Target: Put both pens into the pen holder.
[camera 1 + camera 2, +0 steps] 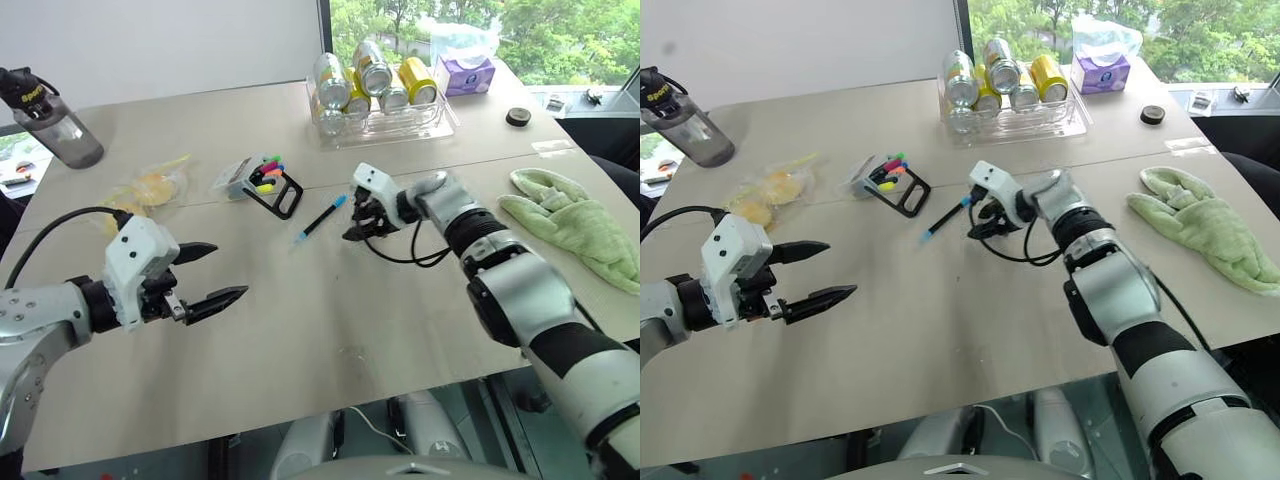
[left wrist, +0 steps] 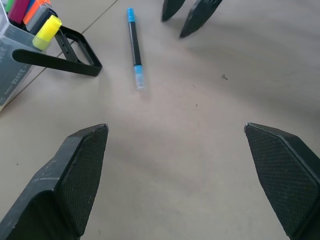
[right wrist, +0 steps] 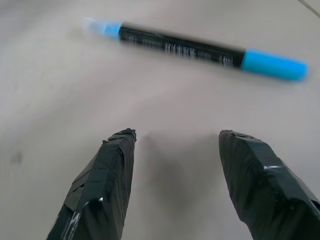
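My right gripper (image 3: 172,160) hangs open just right of the blue pen (image 1: 321,218) lying beside the tipped pen holder (image 1: 262,183), so I should straddle its barrel squarely before closing; my left gripper (image 1: 215,275) waits open.

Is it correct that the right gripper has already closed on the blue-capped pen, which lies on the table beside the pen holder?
Not quite. The right gripper is open and empty: in the right wrist view its fingers stand apart, short of the blue-capped pen, not touching it. The rest holds: the pen lies flat on the table beside the pen holder, as the left eye view shows.
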Robot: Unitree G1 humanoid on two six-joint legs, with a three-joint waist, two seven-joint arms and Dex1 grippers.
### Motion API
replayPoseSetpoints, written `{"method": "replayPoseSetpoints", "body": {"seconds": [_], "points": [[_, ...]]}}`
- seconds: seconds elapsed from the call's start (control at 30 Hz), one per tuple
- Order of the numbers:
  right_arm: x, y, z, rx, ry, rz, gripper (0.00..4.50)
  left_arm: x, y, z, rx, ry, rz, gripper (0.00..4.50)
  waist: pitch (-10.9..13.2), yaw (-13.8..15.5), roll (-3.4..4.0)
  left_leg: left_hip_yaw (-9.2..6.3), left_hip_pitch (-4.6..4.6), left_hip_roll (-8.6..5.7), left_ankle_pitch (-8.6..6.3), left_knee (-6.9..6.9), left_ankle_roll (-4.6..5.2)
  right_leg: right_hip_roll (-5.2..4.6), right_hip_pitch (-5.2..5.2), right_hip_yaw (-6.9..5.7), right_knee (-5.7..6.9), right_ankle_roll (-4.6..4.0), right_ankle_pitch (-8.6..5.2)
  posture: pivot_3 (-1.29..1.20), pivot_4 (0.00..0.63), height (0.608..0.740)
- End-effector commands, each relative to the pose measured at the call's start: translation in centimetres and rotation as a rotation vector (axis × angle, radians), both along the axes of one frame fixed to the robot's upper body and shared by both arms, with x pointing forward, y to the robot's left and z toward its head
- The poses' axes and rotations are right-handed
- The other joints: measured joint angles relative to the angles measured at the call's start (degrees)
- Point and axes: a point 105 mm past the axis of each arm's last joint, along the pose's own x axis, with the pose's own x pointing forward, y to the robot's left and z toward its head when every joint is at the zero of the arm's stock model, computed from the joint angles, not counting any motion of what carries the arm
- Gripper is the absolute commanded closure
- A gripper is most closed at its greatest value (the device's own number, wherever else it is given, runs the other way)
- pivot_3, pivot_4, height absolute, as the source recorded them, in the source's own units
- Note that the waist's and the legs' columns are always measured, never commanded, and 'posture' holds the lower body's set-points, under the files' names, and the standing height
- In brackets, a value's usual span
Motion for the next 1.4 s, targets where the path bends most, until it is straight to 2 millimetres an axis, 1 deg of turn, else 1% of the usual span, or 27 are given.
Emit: {"method": "replayPoseSetpoints", "body": {"seconds": [0.03,0.1,0.23,0.3,0.4,0.53,0.63,0.77,0.83,1.13,1.23,1.4], "points": [[0.0,1.4,3.1,0.061,-0.209,0.122,1.67,0.0,-0.2,0.4,0.011,-0.019,-0.018,0.00,0.00,-0.33,0.00,0.00,0.00,0.01,0.00,-0.01,0.00,0.00,0.00,-0.01,0.00,0.00,0.00,0.00,0.150,0.740],[0.0,2.2,3.5,0.071,-0.297,0.158,1.67,0.0,-0.2,0.4,0.011,-0.020,-0.019,0.00,0.00,-0.62,0.00,0.09,0.04,0.03,0.00,-0.05,-0.01,0.03,-0.05,0.09,0.05,0.00,0.00,0.00,0.150,0.740],[-0.6,4.1,2.6,0.011,-0.430,0.259,1.67,0.1,0.2,0.4,0.021,-0.024,0.000,0.00,0.00,-0.61,0.00,0.11,0.06,0.05,0.01,-0.04,-0.02,0.05,-0.06,0.10,0.10,0.00,0.00,0.00,0.150,0.740],[-0.2,5.4,2.3,0.002,-0.485,0.221,1.67,0.0,0.7,0.4,0.032,-0.024,0.021,0.00,0.00,-0.40,-0.01,0.12,0.06,0.04,0.01,-0.02,-0.02,0.05,-0.05,0.12,0.09,0.00,0.00,0.00,0.150,0.740],[-0.3,7.2,2.2,0.010,-0.545,0.216,1.67,-0.4,0.9,0.5,0.035,-0.025,0.036,0.00,0.01,-0.24,0.00,0.13,0.05,0.04,0.01,-0.02,-0.02,0.05,-0.06,0.12,0.09,-0.01,0.00,0.00,0.150,0.740],[-0.4,8.4,2.2,-0.025,-0.611,0.230,1.67,-0.9,1.0,0.4,0.034,-0.024,0.049,0.00,0.01,0.02,0.00,0.09,0.03,0.03,0.01,-0.01,-0.02,0.05,-0.06,0.08,0.07,-0.01,0.00,0.00,0.150,0.740],[-1.0,9.4,2.1,-0.003,-0.566,0.249,1.67,-1.2,1.1,0.4,0.033,-0.025,0.061,0.00,0.01,-0.08,0.00,0.10,0.05,0.02,0.01,-0.01,-0.02,0.05,-0.04,0.09,0.07,-0.01,0.00,0.00,0.150,0.740],[-2.0,10.0,1.1,-0.004,-0.394,0.273,1.67,-1.5,1.3,0.5,0.035,-0.027,0.075,0.00,0.01,-0.24,0.00,0.08,0.05,0.03,0.01,-0.03,-0.02,0.06,-0.04,0.08,0.08,-0.01,-0.01,0.00,0.150,0.740],[-2.4,10.3,0.9,0.004,-0.337,0.277,1.67,-1.5,1.3,0.6,0.037,-0.027,0.080,0.00,0.01,-0.17,0.01,0.08,0.05,0.03,0.01,-0.03,-0.02,0.06,-0.04,0.09,0.08,-0.01,-0.01,0.00,0.150,0.740],[-2.5,11.6,0.4,0.037,-0.288,0.198,1.67,-2.1,1.4,0.8,0.044,-0.032,0.096,0.00,0.02,-0.30,0.01,0.08,0.05,0.03,0.01,-0.04,-0.03,0.06,-0.05,0.09,0.08,-0.02,-0.01,0.00,0.150,0.740],[-2.7,11.6,-0.2,0.030,-0.260,0.184,1.67,-2.4,1.5,0.8,0.046,-0.031,0.105,0.00,0.02,-0.22,0.02,0.07,0.05,0.03,0.01,-0.04,-0.03,0.06,-0.05,0.09,0.08,-0.02,-0.01,0.00,0.150,0.740],[-3.0,11.7,-2.0,-0.015,-0.232,0.169,1.67,-2.7,1.8,1.0,0.051,-0.032,0.120,0.00,0.01,-0.18,0.00,0.07,0.05,0.03,0.01,-0.03,-0.03,0.06,-0.04,0.07,0.08,-0.02,-0.01,0.00,0.150,0.740]]}}
